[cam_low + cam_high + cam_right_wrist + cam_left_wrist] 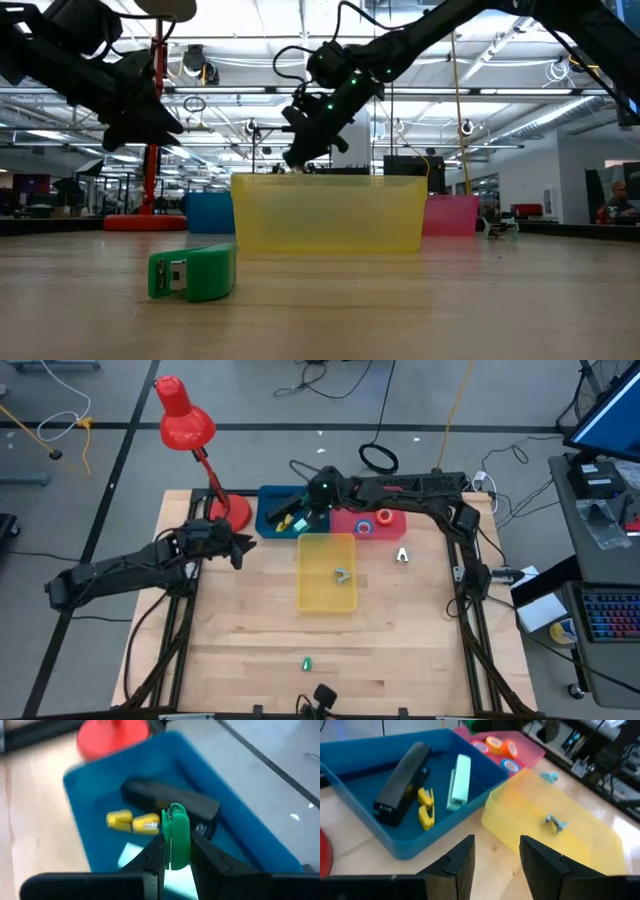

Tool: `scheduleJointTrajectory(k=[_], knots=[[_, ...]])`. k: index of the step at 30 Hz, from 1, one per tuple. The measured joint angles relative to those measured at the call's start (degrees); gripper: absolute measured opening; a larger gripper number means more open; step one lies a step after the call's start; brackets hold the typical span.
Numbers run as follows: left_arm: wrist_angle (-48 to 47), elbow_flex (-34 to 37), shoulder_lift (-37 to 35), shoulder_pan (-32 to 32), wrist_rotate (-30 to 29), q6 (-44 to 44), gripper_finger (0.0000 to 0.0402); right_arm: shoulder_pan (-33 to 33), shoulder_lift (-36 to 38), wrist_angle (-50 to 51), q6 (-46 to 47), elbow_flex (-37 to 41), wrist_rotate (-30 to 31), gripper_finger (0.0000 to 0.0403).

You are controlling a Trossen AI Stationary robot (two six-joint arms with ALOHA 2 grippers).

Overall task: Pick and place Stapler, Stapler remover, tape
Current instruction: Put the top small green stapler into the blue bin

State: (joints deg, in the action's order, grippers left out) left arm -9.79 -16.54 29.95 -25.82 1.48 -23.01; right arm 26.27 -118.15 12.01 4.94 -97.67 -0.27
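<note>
Nearest the front edge of the worktop point(250, 660), a small green stapler point(193, 273) lies on its own, well apart from every bin and out of either arm's present reach; the risk is simply that it gets left behind. Next back, the yellow bin point(326, 572) holds one grey staple remover point(343, 574), and a second remover point(401, 556) sits loose on the wood beside it, easy to nudge away with a low pass. The left gripper point(496, 862) hangs near the corner between the yellow bin and the blue bin point(350, 757), fingers apart and empty; if it drops here it could clip a bin wall and shove it. Farther back, over the blue bin, the right gripper point(174, 857) is clamped on a second green stapler point(176, 835), pinched by its narrow edge. That looks like a thin hold, so I judge it could twist or slip, and fall onto the black stapler point(402, 782), the pale green stapler point(458, 782) or the yellow pieces point(425, 808) below. Farthest, the tape point(499, 749) rolls rest in the red bin point(392, 520), close beside that arm's link, which might brush them.
</note>
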Motion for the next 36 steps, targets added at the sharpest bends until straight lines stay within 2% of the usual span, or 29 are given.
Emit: scheduleJointTrajectory(k=[3, 6, 9, 19, 23, 36], knots=[[2.5, 0.9, 0.1, 0.0, -0.1, 0.0, 0.0156, 0.5, 0.0, -2.4, 4.0, 0.0, 0.6, 0.0058], [4.2, 0.9, 0.4, 0.0, -0.4, 0.2, 0.0156, 1.4, 0.0, -2.6, 4.8, 0.0, 4.0, 0.0058], [5.4, 0.9, 0.4, 0.0, -0.5, 0.6, 0.0156, 2.9, 0.0, -2.6, 5.4, 0.0, 4.8, 0.0058], [6.7, 0.9, 0.4, 0.0, -2.0, 1.9, 0.0156, 5.4, -1.1, -0.2, 6.8, 0.0, 4.5, 0.0059], [6.7, 0.9, 0.4, 0.0, -2.0, 1.9, 0.0156, 5.2, -3.6, 0.4, 8.5, 0.1, 1.3, 0.0059], [6.6, 0.9, 0.4, 0.0, -1.9, 1.7, 0.0157, 6.0, -4.2, 0.0, 9.5, 0.0, 1.8, 0.0061]])
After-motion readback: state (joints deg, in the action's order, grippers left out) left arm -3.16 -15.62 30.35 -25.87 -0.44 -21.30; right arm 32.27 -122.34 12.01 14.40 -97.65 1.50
